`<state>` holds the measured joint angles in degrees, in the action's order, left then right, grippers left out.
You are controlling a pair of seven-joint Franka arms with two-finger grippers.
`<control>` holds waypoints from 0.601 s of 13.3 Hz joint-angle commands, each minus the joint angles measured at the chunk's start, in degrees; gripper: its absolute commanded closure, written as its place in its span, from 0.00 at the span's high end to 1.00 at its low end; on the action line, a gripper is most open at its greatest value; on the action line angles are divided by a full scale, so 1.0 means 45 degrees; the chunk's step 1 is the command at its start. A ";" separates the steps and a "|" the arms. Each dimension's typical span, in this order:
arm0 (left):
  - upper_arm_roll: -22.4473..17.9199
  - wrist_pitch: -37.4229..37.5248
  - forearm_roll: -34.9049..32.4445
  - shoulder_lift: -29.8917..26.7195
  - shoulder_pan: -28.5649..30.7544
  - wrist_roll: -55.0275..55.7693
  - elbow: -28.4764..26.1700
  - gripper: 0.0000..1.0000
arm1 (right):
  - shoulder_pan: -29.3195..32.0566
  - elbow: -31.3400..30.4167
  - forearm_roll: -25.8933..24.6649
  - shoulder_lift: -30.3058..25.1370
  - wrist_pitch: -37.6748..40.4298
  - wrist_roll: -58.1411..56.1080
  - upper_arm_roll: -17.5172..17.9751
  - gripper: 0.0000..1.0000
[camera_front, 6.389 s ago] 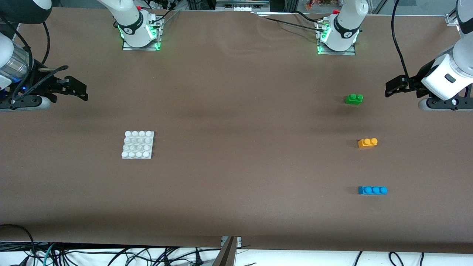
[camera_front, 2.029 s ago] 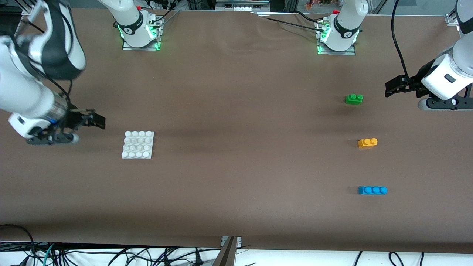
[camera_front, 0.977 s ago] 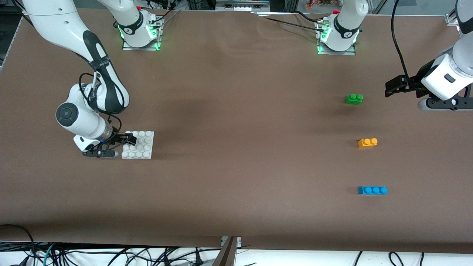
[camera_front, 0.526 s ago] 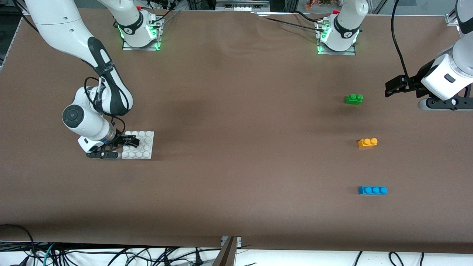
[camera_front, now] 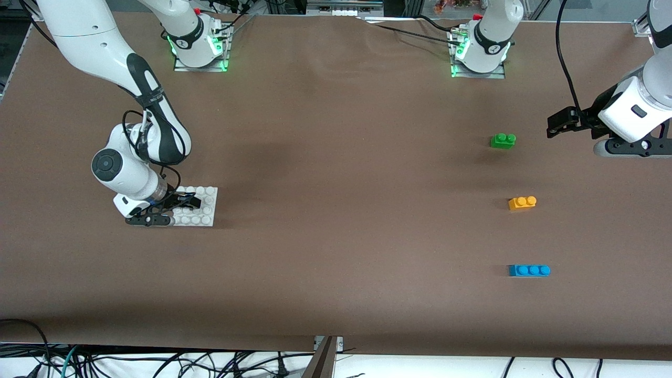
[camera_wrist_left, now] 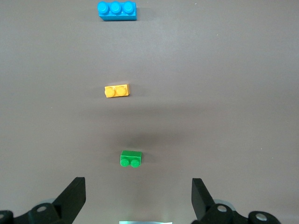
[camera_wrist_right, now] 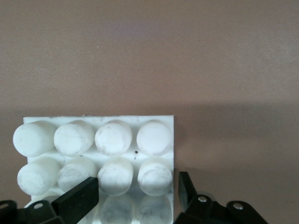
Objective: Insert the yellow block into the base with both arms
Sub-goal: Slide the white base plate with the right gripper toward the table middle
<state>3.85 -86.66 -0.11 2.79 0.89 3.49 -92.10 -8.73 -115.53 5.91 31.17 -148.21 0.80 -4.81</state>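
The white studded base (camera_front: 209, 221) lies toward the right arm's end of the table. My right gripper (camera_front: 181, 202) is low over it and open. In the right wrist view the base (camera_wrist_right: 98, 120) fills the lower part. My right gripper (camera_wrist_right: 133, 193) has one finger (camera_wrist_right: 77, 200) over the studs and the other just off the base's edge. The yellow block (camera_front: 522, 202) lies toward the left arm's end, also in the left wrist view (camera_wrist_left: 117, 90). My left gripper (camera_front: 549, 128) (camera_wrist_left: 138, 198) waits open and empty in the air near the green brick.
A green two-stud brick (camera_front: 503, 140) (camera_wrist_left: 131, 158) lies farther from the front camera than the yellow block. A blue three-stud brick (camera_front: 529, 270) (camera_wrist_left: 117, 9) lies nearer. Both arm bases stand along the table's back edge.
My right arm has swung in from the table's end and come down onto the base; in the last half second it moved slightly farther over it. The left arm and the bricks have not moved.
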 commanded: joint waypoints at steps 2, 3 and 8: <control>0.0061 0.0138 0.0043 -0.0013 0.0094 -0.0248 0.0056 1.00 | -0.0052 -0.0282 0.0132 0.0046 -0.0561 0.1029 0.0558 0.80; 0.0061 0.0138 0.0043 -0.0013 0.0094 -0.0248 0.0056 1.00 | -0.0071 -0.0283 0.0132 0.0065 -0.0678 0.1284 0.0657 0.80; 0.0061 0.0138 0.0043 -0.0033 0.0094 -0.0248 0.0056 1.00 | -0.0851 -0.0205 0.0113 -0.0013 -0.0659 0.2104 0.0678 0.80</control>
<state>3.86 -86.66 -0.11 2.79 0.89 3.49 -92.10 -11.51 -115.59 5.91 31.52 -150.14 8.03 -2.03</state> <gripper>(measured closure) 0.000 0.198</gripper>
